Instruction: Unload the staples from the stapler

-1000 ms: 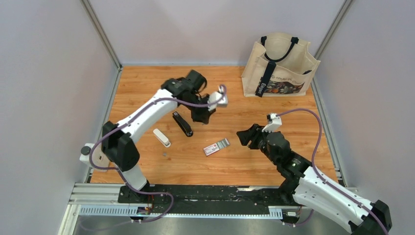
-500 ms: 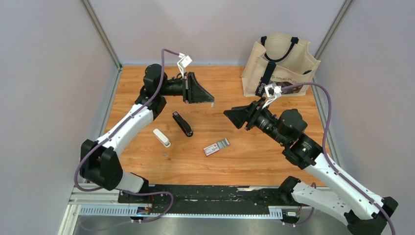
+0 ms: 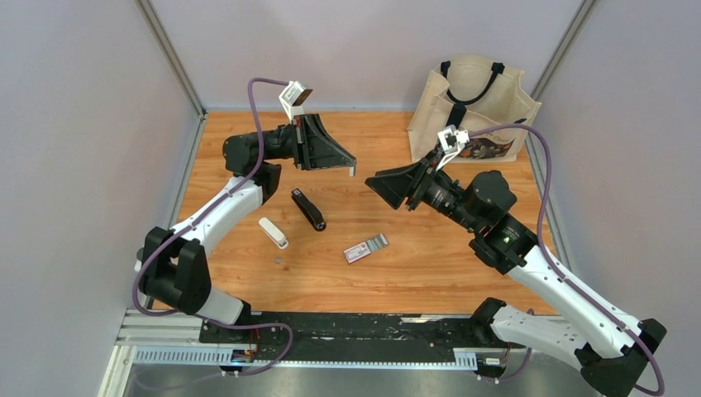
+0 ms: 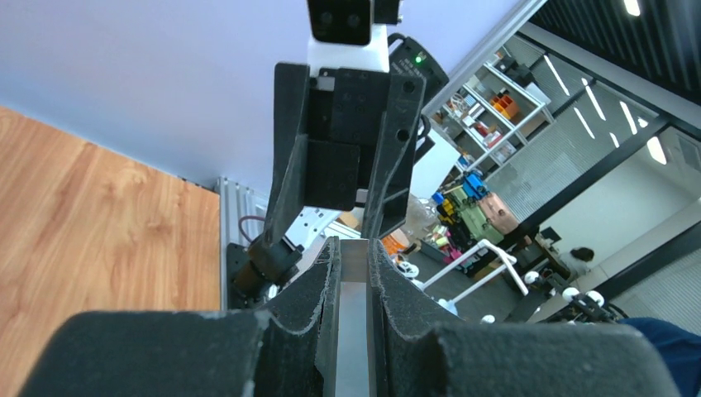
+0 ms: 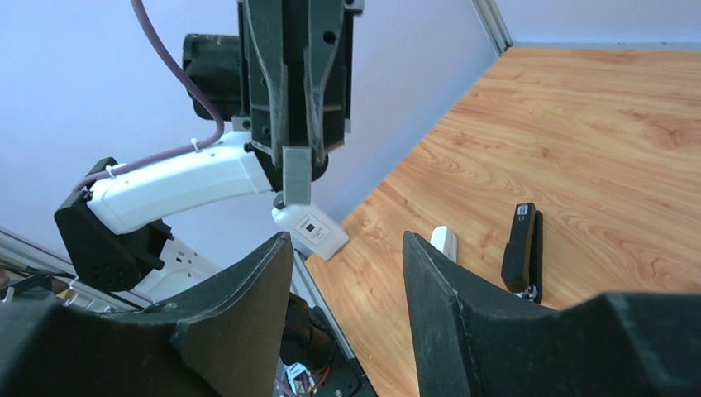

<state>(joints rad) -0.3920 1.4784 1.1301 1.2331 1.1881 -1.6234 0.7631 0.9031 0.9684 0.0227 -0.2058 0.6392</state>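
My left gripper (image 3: 350,168) is raised above the table's back left and points right. It is shut on a short grey strip of staples (image 4: 352,327), whose end sticks out past the fingertips (image 5: 296,175). My right gripper (image 3: 374,184) is open and empty in the air. It points left at the left gripper, a short gap away. Its jaws (image 5: 345,240) stand about half open. The black stapler (image 3: 307,208) lies closed on the table below the left gripper and also shows in the right wrist view (image 5: 521,246). A tiny grey speck (image 3: 278,261) lies on the wood.
A white stapler (image 3: 273,232) lies left of the black one. A small pink-and-white flat box (image 3: 366,247) lies at mid-table. A beige tote bag (image 3: 475,107) stands at the back right. Grey walls close in the left, right and back edges.
Both arms have lifted off the table and turned to face each other. The left gripper rose from beside the black stapler. The right gripper rose from near the box and moved back left.
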